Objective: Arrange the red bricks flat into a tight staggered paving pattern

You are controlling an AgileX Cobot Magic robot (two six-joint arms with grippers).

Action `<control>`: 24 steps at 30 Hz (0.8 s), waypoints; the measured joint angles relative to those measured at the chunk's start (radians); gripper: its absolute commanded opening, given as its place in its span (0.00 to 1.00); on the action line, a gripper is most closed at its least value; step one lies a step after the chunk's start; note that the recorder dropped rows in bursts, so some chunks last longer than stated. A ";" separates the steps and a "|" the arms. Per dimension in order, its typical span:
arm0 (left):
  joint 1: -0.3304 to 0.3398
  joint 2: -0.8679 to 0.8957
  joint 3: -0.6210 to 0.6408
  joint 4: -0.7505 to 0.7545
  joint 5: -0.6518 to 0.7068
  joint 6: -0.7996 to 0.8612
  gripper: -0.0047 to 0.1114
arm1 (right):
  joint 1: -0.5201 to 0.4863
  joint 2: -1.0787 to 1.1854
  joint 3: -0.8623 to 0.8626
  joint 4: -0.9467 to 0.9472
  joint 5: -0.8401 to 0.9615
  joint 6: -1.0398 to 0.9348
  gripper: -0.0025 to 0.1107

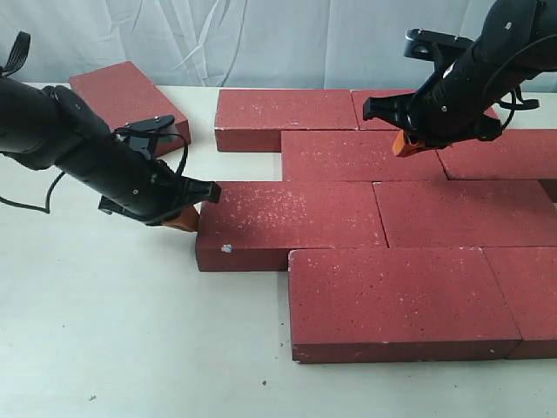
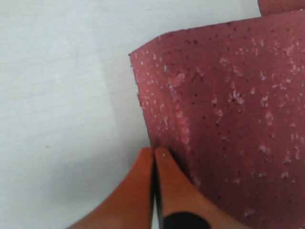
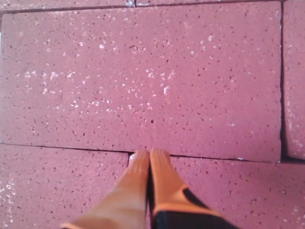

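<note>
Several red bricks lie flat in staggered rows on the white table (image 1: pixel 113 340). The third row's left brick (image 1: pixel 287 225) juts out to the left. My left gripper (image 1: pixel 184 218) is shut and empty, its orange fingertips (image 2: pixel 162 155) pressed against that brick's left end (image 2: pixel 224 124). My right gripper (image 1: pixel 406 144) is shut too, hovering over the second-row brick (image 1: pixel 357 155) with its fingertips (image 3: pixel 159 157) at a seam between bricks (image 3: pixel 143 81). One more red brick (image 1: pixel 126 94) lies loose at the back left, apart from the rows.
A white curtain (image 1: pixel 261 35) hangs behind the table. Bare white tabletop (image 2: pixel 62 95) stretches left of the paving and along the front. The front-row brick (image 1: pixel 396 300) reaches toward the near edge.
</note>
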 measured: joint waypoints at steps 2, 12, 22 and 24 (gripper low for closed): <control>-0.001 0.001 0.000 0.029 0.012 -0.026 0.04 | 0.000 0.000 0.000 0.000 0.007 0.000 0.02; -0.001 0.001 0.000 0.063 0.040 -0.057 0.04 | 0.000 0.000 0.000 0.000 0.024 0.000 0.02; 0.116 -0.064 0.000 0.071 0.064 -0.058 0.04 | 0.000 0.000 0.000 0.000 0.035 0.002 0.02; 0.152 -0.080 0.000 0.072 0.066 -0.058 0.04 | 0.000 0.000 0.000 0.000 0.035 0.002 0.02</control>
